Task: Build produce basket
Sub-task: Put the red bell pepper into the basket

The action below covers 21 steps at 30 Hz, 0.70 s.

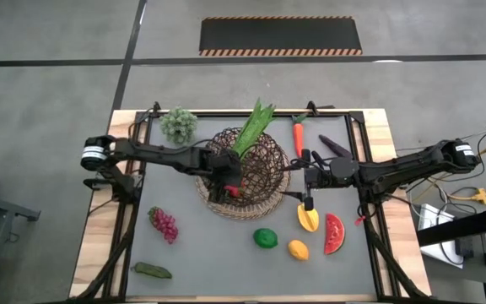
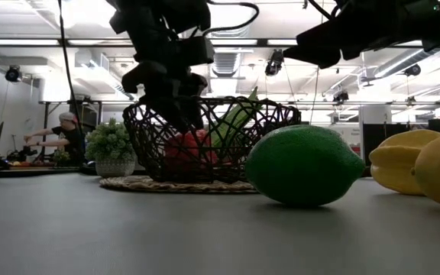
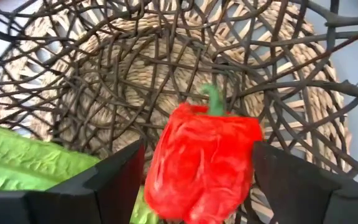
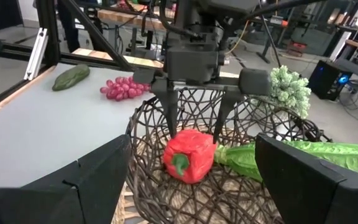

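One woven wire basket [image 1: 264,173] on the tabletop [image 1: 218,253]; two items inside: glossy red pepper [image 4: 188,154], stem toward its centre, and crinkled green leaves [image 1: 251,131], long axis over the far rim; left gripper [image 4: 194,118] open astride pepper; right gripper [image 1: 308,203] open, empty, just beside basket.

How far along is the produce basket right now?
Done: the green leaves and red pepper lie in the basket. In hand: nothing; the left gripper stands open astride the pepper, and the right gripper waits open beside the basket. Left: carrot, grapes, lime, lemon, star fruit, watermelon slice.
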Available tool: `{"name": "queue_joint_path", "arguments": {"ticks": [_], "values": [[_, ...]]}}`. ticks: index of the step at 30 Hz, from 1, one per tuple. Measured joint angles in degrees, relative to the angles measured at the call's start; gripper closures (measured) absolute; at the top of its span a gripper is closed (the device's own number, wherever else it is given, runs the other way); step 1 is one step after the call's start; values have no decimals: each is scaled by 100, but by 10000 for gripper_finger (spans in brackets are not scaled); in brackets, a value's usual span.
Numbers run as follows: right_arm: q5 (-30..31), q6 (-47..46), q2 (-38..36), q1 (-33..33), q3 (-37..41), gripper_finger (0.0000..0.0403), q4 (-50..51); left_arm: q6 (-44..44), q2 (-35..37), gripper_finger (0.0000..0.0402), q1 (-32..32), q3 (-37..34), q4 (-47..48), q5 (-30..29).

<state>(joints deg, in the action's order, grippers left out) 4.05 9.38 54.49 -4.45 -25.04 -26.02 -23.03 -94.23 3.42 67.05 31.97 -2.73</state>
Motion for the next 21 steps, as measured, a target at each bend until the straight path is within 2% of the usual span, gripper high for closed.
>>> {"name": "queue_joint_path", "arguments": {"ticks": [3, 11, 17, 21], "values": [[2, -84, -5, 0, 0, 76, -4, 2, -85, 123, 40, 0, 11, 190], [6, -87, 4, 0, 0, 76, -2, 15, -91, 131, 112, -7, 38, 215], [14, -123, 4, 0, 0, 76, -2, 14, -66, 180, 135, -7, 18, 182], [20, -202, 4, 0, 0, 76, 0, 20, -45, 216, 151, 47, 53, -112]]}}
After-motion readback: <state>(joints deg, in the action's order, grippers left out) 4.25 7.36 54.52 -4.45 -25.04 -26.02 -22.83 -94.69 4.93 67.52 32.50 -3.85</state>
